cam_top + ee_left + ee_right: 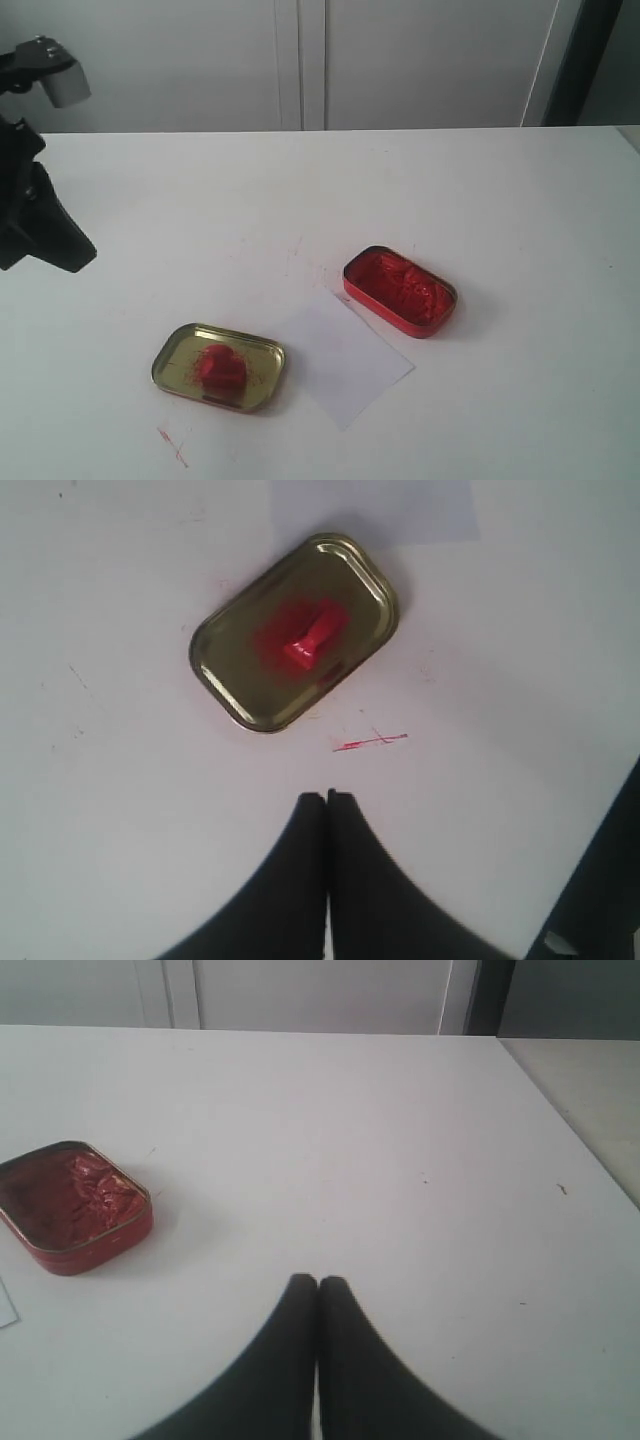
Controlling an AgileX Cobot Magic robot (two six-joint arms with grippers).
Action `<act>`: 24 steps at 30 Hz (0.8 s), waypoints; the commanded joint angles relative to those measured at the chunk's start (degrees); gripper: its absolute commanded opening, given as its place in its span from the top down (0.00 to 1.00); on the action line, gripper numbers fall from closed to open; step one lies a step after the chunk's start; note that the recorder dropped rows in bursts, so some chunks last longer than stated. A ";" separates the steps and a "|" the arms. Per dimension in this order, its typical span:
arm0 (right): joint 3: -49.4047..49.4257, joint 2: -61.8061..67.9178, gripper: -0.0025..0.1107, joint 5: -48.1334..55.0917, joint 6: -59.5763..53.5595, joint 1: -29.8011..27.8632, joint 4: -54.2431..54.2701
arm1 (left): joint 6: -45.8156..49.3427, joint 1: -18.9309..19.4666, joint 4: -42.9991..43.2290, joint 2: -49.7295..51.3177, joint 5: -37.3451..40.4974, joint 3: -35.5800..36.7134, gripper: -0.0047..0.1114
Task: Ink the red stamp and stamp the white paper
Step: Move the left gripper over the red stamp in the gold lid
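The red stamp (222, 368) stands inside the gold lid (170, 358) at the front left of the table, knob up; it also shows in the left wrist view as the stamp (308, 645) on the smudged lid (235, 670). The white paper (350, 365) lies flat between the lid and the red ink tin (400, 290). My left gripper (326, 798) is shut and empty, hovering apart from the lid. My right gripper (317, 1282) is shut and empty over bare table, off to the side of the ink tin (70, 1205).
The left arm (35, 220) hangs at the far left edge of the exterior view. Red ink scribbles (370, 742) mark the table beside the lid. The table's right edge (570, 1120) runs close by the right gripper. White cabinet doors (300, 60) stand behind.
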 commanded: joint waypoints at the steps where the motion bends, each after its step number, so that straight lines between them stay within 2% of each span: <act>1: 0.32 -0.28 0.98 -0.79 0.00 0.08 0.08 | 1.90 -3.52 2.36 2.55 1.64 -2.90 0.96; 4: 0.32 -0.28 0.98 -0.79 0.00 0.08 0.08 | 1.90 -9.50 6.82 4.28 2.52 -5.51 0.96; 6: 0.32 -0.28 0.98 -0.79 0.00 0.08 0.08 | 1.96 -11.89 6.82 5.53 2.52 -5.86 0.96; 12: 0.32 -0.28 0.98 -0.79 0.00 0.08 0.08 | 3.51 -15.24 10.63 7.67 0.50 -5.86 0.96; 24: 0.32 -0.28 0.98 -0.79 1.31 0.06 0.08 | 4.41 -15.47 11.30 7.67 1.41 -5.86 0.96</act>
